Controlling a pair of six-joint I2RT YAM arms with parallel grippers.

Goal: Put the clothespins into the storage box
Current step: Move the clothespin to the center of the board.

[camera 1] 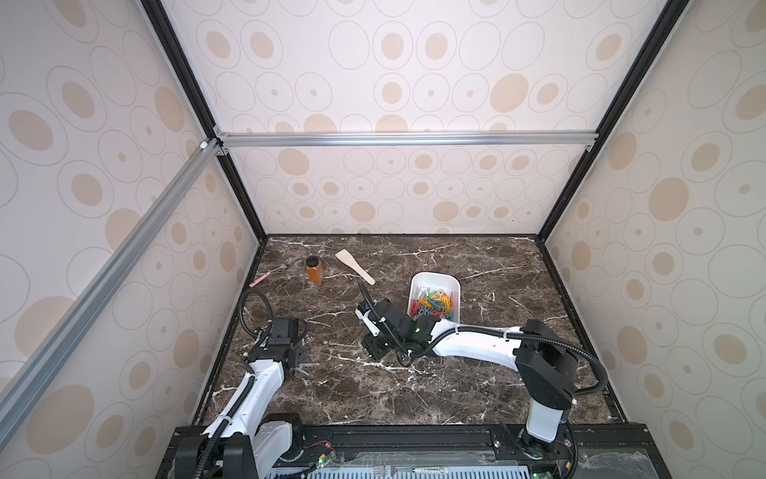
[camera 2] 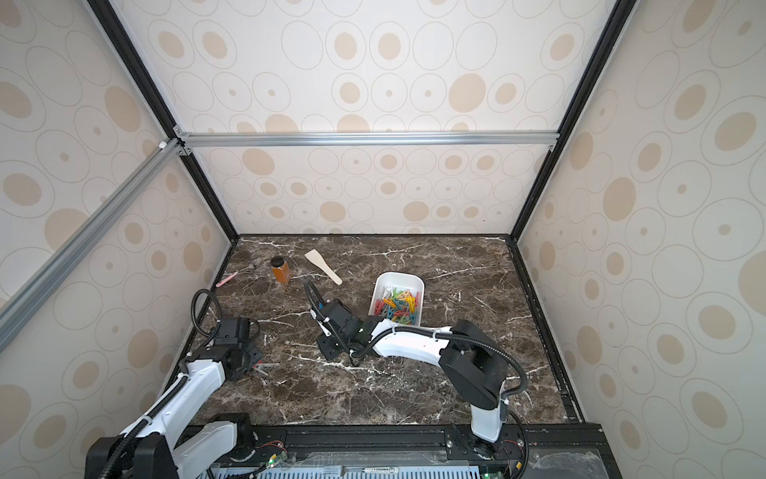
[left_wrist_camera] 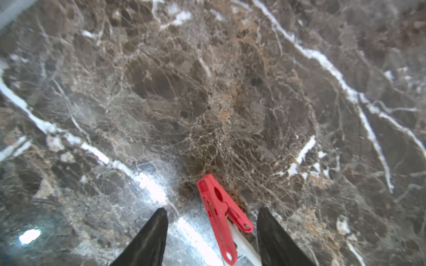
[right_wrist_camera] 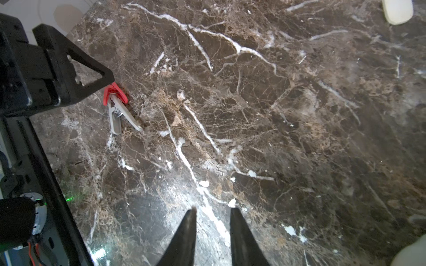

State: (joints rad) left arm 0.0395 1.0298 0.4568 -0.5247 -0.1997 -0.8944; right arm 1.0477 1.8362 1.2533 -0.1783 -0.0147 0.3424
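A red clothespin (left_wrist_camera: 222,214) at eight o'clock on the worktop (camera 1: 497,373) is being straddled by the spread left gripper (left_wrist_camera: 212,209); the right gripper (right_wrist_camera: 213,210) is being held slightly parted, empty.

Walls (camera 1: 393,83): cream panels printed with tan dots and thin rings, framed by black corner posts (camera 1: 190,83) and a silver aluminium crossbar (camera 1: 406,139). Tabletop (camera 1: 414,394): dark brown marble, white veins. A bright glare patch (left_wrist_camera: 149,182) sits on the marble in the left wrist view.

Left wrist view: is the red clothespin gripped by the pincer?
No; the red clothespin lies loose on the marble between the left pincer's open jaws.
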